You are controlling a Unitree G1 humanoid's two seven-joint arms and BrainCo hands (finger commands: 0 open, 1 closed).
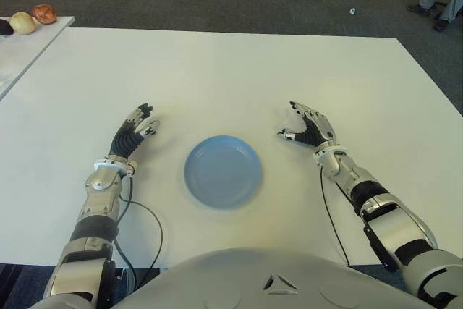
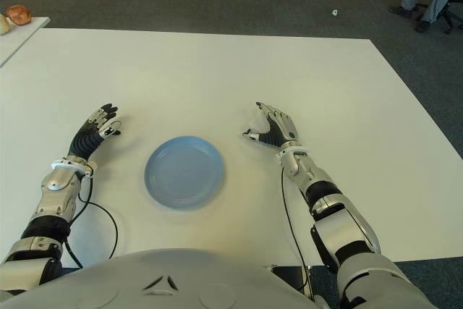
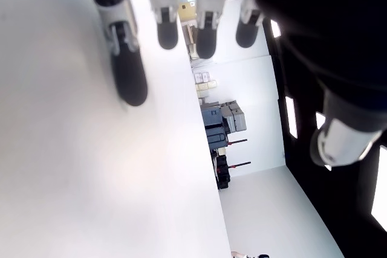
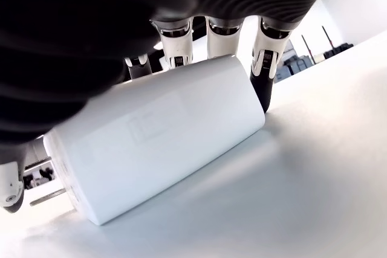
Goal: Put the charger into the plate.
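**Charger under the right hand, plate still bare**

The left hand [image 1: 134, 129] shows on the white table [image 1: 217, 70] to the left of the plate, its fingers loosely extended and holding nothing. The blue plate [image 1: 223, 171] sits between the two hands with nothing in it. To the right of the plate, the right hand [image 1: 307, 127] has its fingers curled over the charger [image 4: 157, 143], a white block with metal prongs at one end, which appears to lie on the table. It looks rigid, light and smooth-sided, so it may slip; a pinch across its broad flat faces, clear of the prongs, seems safest. The shallow rim should admit it easily.
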